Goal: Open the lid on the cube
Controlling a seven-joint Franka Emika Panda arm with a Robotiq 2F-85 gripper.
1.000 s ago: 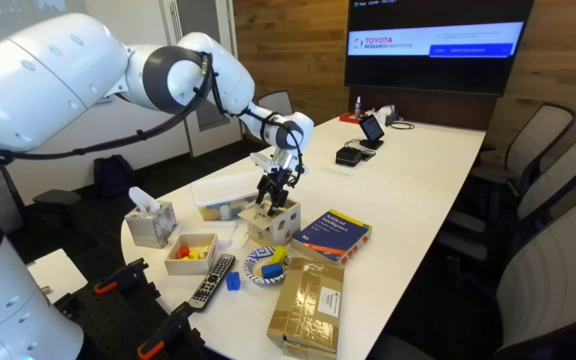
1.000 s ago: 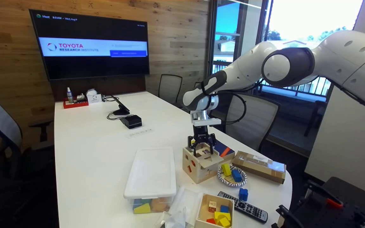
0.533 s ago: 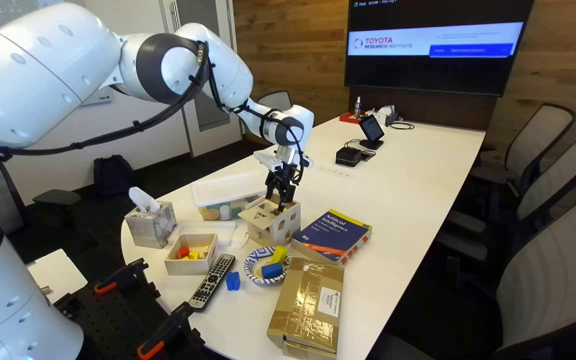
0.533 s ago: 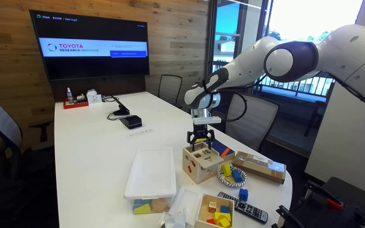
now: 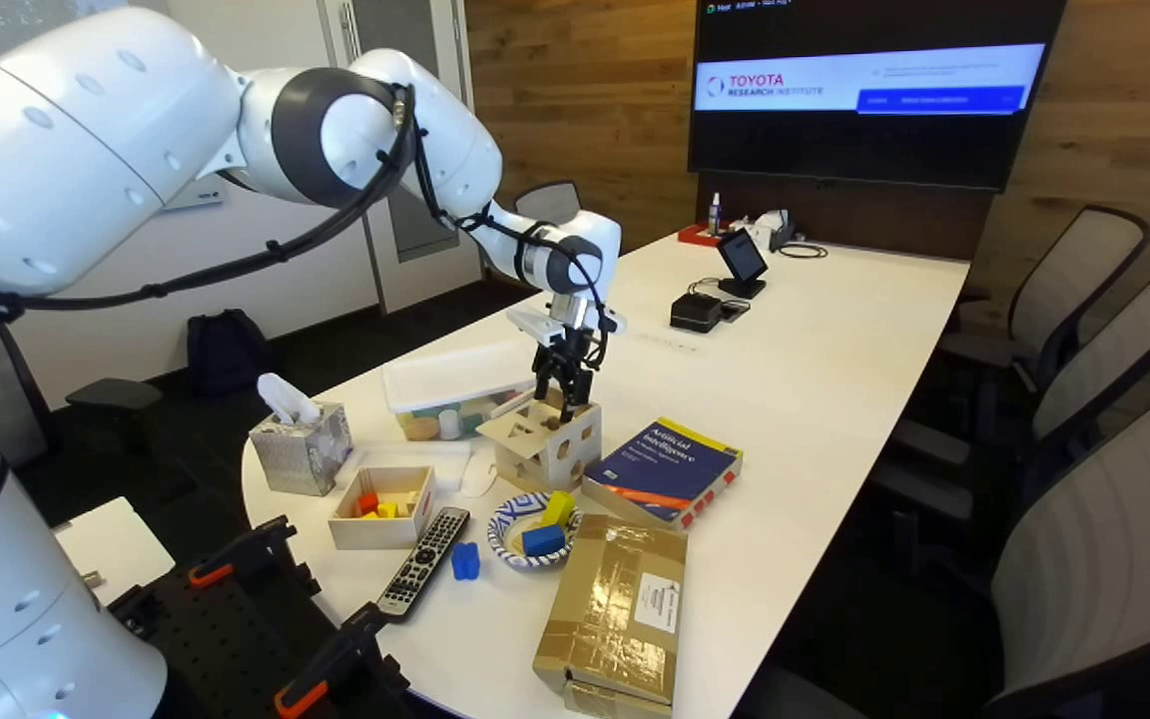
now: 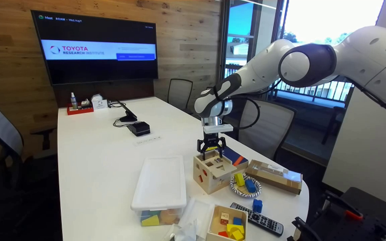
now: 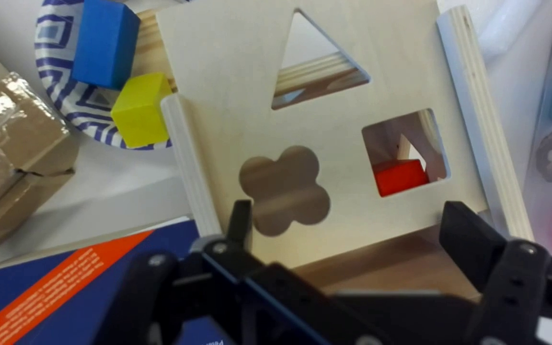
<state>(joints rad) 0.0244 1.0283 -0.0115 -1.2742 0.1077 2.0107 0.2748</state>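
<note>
So the gripper had its jaws spread wide, not closed on anything, and I couldn't tell whether either one touched wood. Just ahead of them in the wrist view was the lid, sitting between the two side rails on top of the cube. It was only partway off: a gap into the cube showed along the gripper-side edge, and the opposite edge hung out past the wall.

Handling-wise, I figured the lid for light, stiff plywood. Probably no flex, smooth enough to slip from a weak pinch, and likely to jam if shoved crooked. I'd have pushed square on that gripper-side edge, or hooked one jaw through the clover hole and dragged it further out.

Through the square hole you could see a red block inside. Beyond that, a patterned bowl sat near the overhang, and the cube stood between a blue book and a plastic tub.
</note>
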